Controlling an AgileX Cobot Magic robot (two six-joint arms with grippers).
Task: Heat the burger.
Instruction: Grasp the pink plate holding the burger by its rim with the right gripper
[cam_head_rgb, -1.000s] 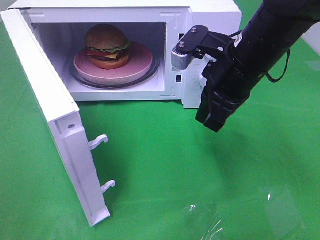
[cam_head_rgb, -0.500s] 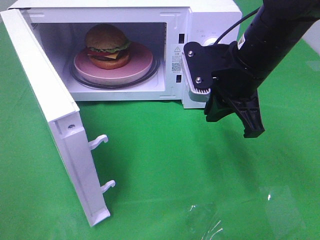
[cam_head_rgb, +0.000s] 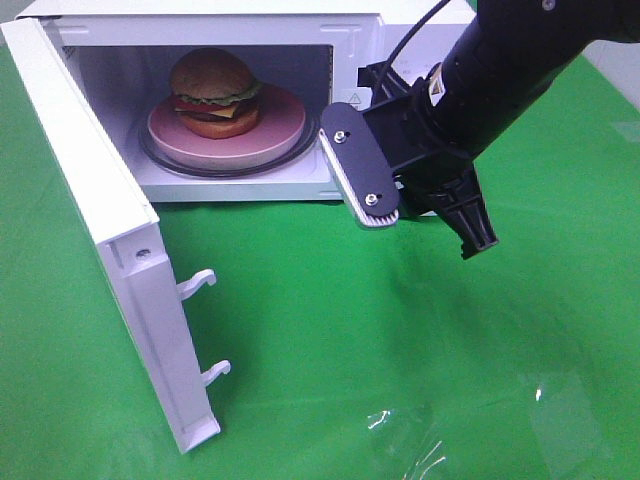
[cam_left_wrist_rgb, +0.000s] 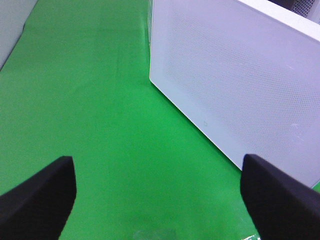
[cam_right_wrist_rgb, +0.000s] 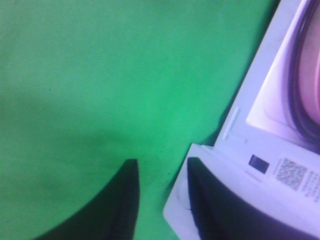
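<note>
burger (cam_head_rgb: 213, 92): one, sitting on the single pink plate (cam_head_rgb: 283, 130) inside the one white microwave (cam_head_rgb: 250, 22), whose door (cam_head_rgb: 95, 210) stands swung wide (two latch hooks (cam_head_rgb: 198, 282) on its edge). of two grippers, the right gripper (cam_head_rgb: 425, 222) hangs by the opening, jaws apart, empty; the left gripper (cam_left_wrist_rgb: 157, 200) is spread wide over green cloth (cam_left_wrist_rgb: 90, 100).

A robotics lab bench: a microwave (cam_head_rgb: 250, 10) stands on plain green cloth (cam_head_rgb: 350, 330), a black robot arm (cam_head_rgb: 500, 70) before it.
</note>
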